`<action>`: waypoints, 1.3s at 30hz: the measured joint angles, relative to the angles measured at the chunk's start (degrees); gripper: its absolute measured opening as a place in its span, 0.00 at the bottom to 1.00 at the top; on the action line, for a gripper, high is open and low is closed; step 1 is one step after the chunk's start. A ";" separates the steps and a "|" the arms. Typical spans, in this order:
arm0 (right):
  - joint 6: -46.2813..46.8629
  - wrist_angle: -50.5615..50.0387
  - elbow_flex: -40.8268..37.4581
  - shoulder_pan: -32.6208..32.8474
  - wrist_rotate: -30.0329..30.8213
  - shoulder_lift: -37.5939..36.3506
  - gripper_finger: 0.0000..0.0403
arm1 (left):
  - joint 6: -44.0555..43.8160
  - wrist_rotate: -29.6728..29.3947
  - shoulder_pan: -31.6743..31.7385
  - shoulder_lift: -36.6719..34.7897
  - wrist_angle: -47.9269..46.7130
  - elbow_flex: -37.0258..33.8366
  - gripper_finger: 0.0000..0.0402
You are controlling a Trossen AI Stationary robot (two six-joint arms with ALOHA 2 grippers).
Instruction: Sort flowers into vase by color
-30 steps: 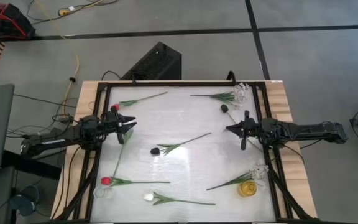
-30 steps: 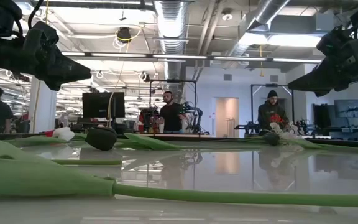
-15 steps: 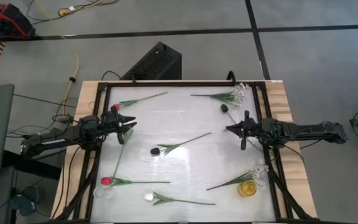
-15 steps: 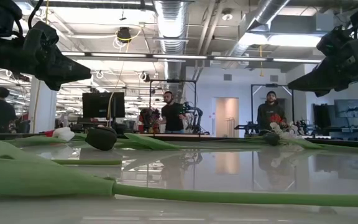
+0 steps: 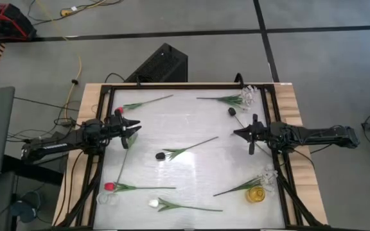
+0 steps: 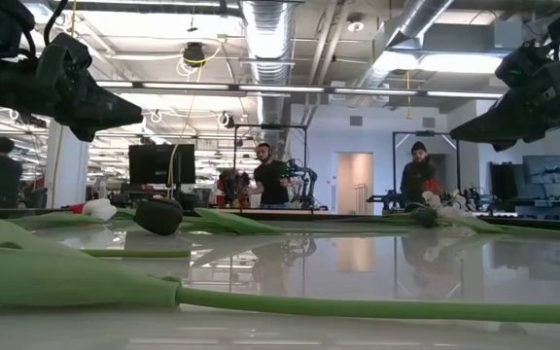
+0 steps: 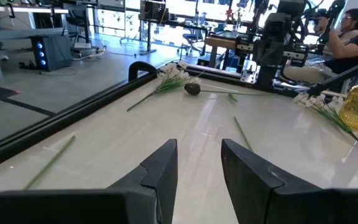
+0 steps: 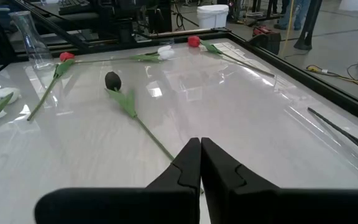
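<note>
Several artificial flowers lie flat on the white table. These include a red tulip (image 5: 117, 110) at the far left, a red tulip (image 5: 110, 187) and a white tulip (image 5: 153, 203) near the front, and a near-black tulip (image 5: 160, 155) in the middle. There is also a second near-black tulip (image 5: 232, 111) and two white-blossom sprigs (image 5: 245, 97) (image 5: 268, 174). Another white tulip (image 8: 165, 51) lies by my left gripper. My left gripper (image 5: 135, 127) (image 7: 197, 167) hovers open and empty at the table's left side. My right gripper (image 5: 238, 133) (image 8: 201, 163) hovers shut and empty at the right side.
A yellow vase (image 5: 255, 194) stands at the front right beside a sprig. A clear glass flask (image 8: 28, 37) stands at the front left corner (image 5: 105, 199). A black frame (image 5: 172, 85) rims the table. People stand in the room beyond the far edge (image 6: 272, 175).
</note>
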 joint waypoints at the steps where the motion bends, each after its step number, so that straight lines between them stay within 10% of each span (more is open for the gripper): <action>1: 0.00 -0.01 0.00 -0.01 -0.02 0.01 0.10 | 0.00 0.00 0.00 0.00 0.00 0.00 0.28; 39: -3.94 3.94 0.00 -0.03 0.00 0.02 0.10 | -10.02 -3.77 0.00 -0.02 1.11 -0.01 0.28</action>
